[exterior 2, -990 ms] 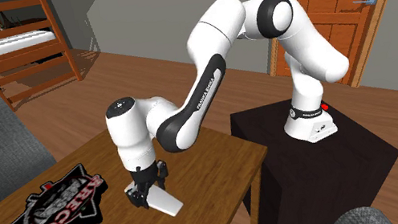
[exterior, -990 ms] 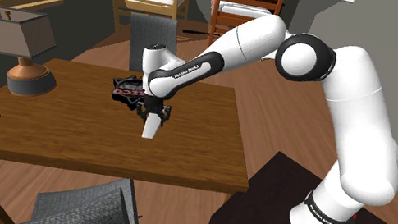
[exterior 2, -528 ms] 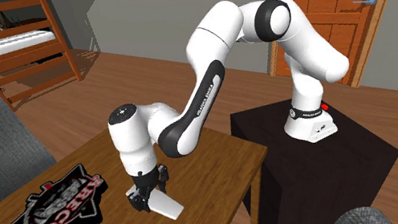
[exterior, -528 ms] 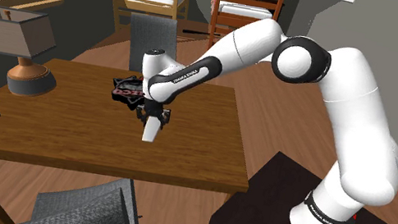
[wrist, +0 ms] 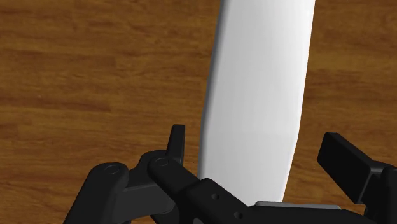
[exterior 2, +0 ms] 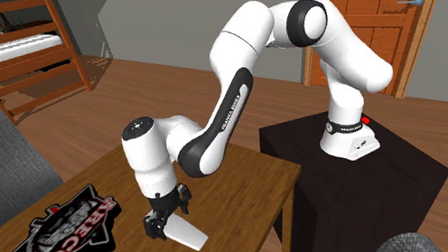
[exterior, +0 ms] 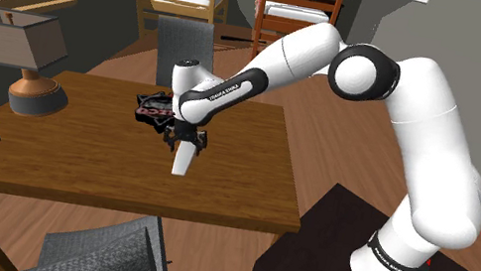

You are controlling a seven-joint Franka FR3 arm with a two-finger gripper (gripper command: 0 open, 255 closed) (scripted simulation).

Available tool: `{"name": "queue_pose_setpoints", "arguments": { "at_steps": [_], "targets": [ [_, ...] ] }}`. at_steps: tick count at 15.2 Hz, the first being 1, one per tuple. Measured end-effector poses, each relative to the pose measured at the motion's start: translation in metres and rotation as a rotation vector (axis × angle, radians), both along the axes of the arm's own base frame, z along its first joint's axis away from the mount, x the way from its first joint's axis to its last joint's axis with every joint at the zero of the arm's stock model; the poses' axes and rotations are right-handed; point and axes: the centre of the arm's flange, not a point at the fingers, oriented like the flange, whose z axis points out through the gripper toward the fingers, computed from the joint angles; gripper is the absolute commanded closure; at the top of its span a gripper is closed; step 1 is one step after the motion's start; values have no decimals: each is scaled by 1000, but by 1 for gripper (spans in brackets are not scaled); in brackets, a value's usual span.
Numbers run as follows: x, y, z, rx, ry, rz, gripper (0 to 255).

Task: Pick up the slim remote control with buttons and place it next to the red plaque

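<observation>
In the shoulder view the white arm reaches from the stand at the lower right toward the middle of the frame. There the black hand (exterior: 189, 137) hangs low over the wooden desk (exterior: 72, 167). Just below the hand in the frame is the slim remote (exterior: 183, 158), drawn plain white. The plaque (exterior: 154, 106), dark with red lettering, lies up and to the left of the hand.

In the second exterior view the hand (exterior 2: 164, 221) sits at the lower middle of the frame. The remote (exterior 2: 187, 236) runs down and to the right from under its fingers. It seems to lie on the desk (exterior 2: 249, 181), though the hand covers one end, so I cannot be sure it rests flat. The plaque (exterior 2: 68, 224) lies flat at the lower left, near the remote but apart from it, with bare wood between them.

In the wrist view the hand (wrist: 254, 137) is spread open, with the remote (wrist: 261, 89) lying between its two fingers. A strip of desk shows between one finger (wrist: 177, 141) and the remote's edge, and the other finger also stands clear, so the hand grips nothing.
</observation>
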Motion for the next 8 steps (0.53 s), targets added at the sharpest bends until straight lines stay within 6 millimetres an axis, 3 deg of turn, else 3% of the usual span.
{"name": "queue_pose_setpoints", "arguments": {
  "at_steps": [2, 6, 8],
  "targets": [
    [0, 0, 6, 0, 0, 0, 0],
    [0, 0, 44, 0, -1, 0, 0],
    [0, 0, 49, 0, -1, 0, 0]
  ]
}}
